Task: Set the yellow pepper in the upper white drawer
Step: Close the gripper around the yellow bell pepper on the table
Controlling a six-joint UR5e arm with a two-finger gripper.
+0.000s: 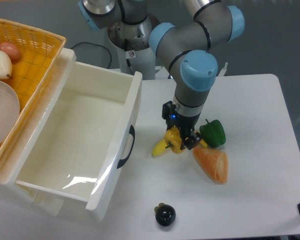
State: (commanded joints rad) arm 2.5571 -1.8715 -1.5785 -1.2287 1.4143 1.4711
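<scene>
Arm bent, wrist vertical mid-desk; gripper point(180, 141) points straight down, pinching the yellow pepper point(174, 140) right of the open upper white drawer point(75, 145).

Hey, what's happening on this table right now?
A robot arm has its claw above the table, closed around the yellow pepper, which has been lifted clear. A banana lies below it, with a green pepper and an orange wedge-shaped piece to the right. The upper white drawer stands pulled open to the left with nothing in it. A small dark round fruit sits near the front edge.
</scene>
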